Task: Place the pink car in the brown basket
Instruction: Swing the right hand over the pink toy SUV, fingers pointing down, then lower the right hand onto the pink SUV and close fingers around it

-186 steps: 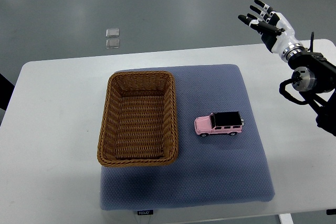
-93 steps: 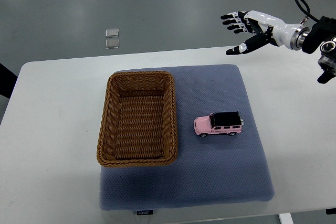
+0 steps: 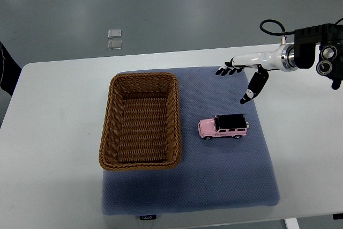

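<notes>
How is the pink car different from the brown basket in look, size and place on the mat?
The pink car is small, glossy and black-roofed; the brown basket is much larger, woven and empty. The car sits right of centre; the basket lies on the left. Both rest on the blue mat, apart, untouched.

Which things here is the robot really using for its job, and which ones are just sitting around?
For the job:
- pink car, on the blue mat, right of the basket
- brown basket, nothing in it
- right hand, open, above and behind the car

Just sitting around:
- blue mat under both
- white table
- two small clear squares on the floor beyond the table
</notes>
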